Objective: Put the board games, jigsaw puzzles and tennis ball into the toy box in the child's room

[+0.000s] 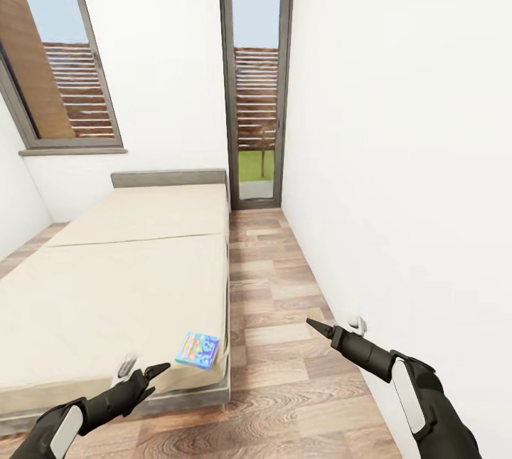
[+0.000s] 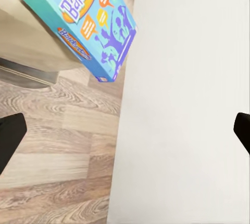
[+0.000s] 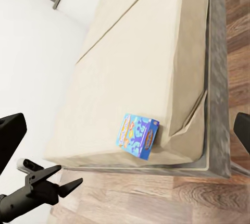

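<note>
one blue balderdash game box [image 1: 198, 350] lies flat at the bed's [image 1: 107, 281] near corner, just ahead and right of your left gripper [image 1: 158, 371], whose jaws stand wide and empty. the right gripper [image 1: 318, 326], empty, jaws wide open, hangs well apart over the floor. the box's long axis runs roughly along the bed's foot edge.

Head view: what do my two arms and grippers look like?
Both arms are matte black with a pale grey-white panel on the forearm. The left gripper and the right gripper each end in slim, pointed black fingers. No cables or markings are visible.
</note>
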You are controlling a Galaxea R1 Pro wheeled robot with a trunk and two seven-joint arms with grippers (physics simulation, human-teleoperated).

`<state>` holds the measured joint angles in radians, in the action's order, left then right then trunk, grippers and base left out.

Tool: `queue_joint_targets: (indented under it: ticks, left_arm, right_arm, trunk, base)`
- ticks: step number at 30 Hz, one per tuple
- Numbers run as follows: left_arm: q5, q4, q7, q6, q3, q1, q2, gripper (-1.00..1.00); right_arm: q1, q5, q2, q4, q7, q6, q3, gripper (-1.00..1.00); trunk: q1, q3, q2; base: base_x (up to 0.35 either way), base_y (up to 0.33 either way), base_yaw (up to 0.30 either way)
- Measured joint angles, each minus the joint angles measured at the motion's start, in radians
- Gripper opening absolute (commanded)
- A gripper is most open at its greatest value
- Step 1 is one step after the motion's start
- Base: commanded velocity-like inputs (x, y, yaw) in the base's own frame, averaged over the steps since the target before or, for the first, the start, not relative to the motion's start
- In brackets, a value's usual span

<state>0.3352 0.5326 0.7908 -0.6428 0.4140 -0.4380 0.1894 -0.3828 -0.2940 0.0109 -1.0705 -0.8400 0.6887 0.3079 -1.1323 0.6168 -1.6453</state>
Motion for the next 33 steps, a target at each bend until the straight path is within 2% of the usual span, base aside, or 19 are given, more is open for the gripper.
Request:
queue_joint_targets:
  ticks: [6,10,14,28,33]
  left_arm:
    - [-0.003,-0.001,0.118,0.000,0.000,0.000,0.026,1.00]
    - [-0.003,-0.002,0.163,0.000,-0.001,0.000,0.040,1.00]
    - [-0.002,-0.003,0.186,-0.002,-0.001,0.000,0.045,1.00]
    - [-0.001,-0.003,0.205,0.000,-0.002,0.001,0.051,1.00]
    - [-0.002,-0.003,0.250,-0.001,-0.001,0.001,0.054,1.00]
  right_arm:
    - [0.000,0.000,0.000,-0.002,0.001,0.001,0.000,1.00]
    - [0.000,0.000,0.000,-0.003,0.001,0.001,0.000,1.00]
    - [0.000,-0.001,0.001,-0.007,0.001,0.003,0.000,1.00]
    - [-0.001,0.000,0.002,-0.011,0.000,0.011,-0.006,1.00]
    - [-0.001,0.000,0.004,-0.013,-0.003,0.015,-0.021,1.00]
  trunk:
    - [-0.023,0.019,-0.042]
    - [-0.038,0.031,-0.070]
    - [-0.054,0.044,-0.098]
    - [-0.107,0.088,-0.196]
    - [-0.127,0.103,-0.231]
  base:
    - [0.000,0.000,0.000]
    - [0.000,0.000,0.000]
    - [0.000,0.000,0.000]
    - [0.000,0.000,0.000]
    - [0.000,0.000,0.000]
